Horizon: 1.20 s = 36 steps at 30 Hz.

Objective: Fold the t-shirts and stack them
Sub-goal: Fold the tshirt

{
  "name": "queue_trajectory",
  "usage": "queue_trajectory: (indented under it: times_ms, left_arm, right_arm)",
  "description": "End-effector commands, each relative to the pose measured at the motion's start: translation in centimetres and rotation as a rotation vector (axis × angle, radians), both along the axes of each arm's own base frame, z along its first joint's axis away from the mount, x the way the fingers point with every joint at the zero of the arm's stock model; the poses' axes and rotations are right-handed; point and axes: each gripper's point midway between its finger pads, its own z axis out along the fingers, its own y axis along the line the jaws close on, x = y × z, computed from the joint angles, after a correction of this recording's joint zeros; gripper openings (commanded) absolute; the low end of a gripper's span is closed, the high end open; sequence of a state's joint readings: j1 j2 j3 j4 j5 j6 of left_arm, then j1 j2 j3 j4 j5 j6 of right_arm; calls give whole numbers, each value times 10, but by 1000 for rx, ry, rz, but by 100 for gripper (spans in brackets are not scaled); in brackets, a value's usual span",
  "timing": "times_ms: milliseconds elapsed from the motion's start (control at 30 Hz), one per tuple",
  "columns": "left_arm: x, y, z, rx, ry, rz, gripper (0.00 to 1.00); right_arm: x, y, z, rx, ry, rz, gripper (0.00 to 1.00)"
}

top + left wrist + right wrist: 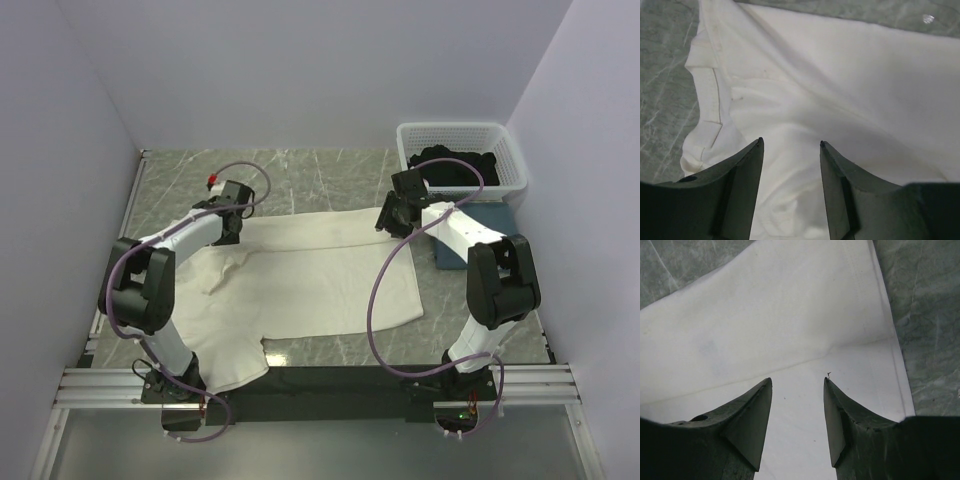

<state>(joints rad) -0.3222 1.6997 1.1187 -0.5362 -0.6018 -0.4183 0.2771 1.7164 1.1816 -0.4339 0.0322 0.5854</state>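
White t-shirt point(320, 285) lay spread on marble table point(330, 165). Left gripper point(791, 142) and right gripper point(798, 379) hung over its far edge, jaws apart, empty. White basket point(455, 126) of dark clothes point(455, 170) far right, blue folded garment point(495, 216) beside it.

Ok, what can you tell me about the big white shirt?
The white t-shirt looks like soft cloth with stitched hems. It lies spread out on the grey marbled table, mostly flat, with bunched wrinkles near the left gripper. That one and the right gripper hang open over its far edge.
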Motion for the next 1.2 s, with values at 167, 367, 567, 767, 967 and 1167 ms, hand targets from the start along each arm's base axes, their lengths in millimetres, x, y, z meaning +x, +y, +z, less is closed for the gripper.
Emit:
queue_trajectory:
  times_ms: [167,367,567,767,967,1167]
  left_arm:
    - [10,15,12,-166,-27,78,56]
    - [-20,-40,37,-307,-51,-70,59]
    - [-50,-92,34,-261,-22,-228,31]
    - [-52,-112,11,-179,24,-263,25]
    - [-40,-98,-14,-56,37,-205,27]
    - [-30,-86,-24,41,24,-189,32]
  right_arm:
    - [10,4,14,14,-46,10,52]
    - [7,2,12,9,-41,8,52]
    - [4,6,5,28,-22,16,52]
    - [2,7,3,32,-16,15,52]
    - [-2,4,4,28,-17,15,52]
    - [-6,2,4,23,-15,16,52]
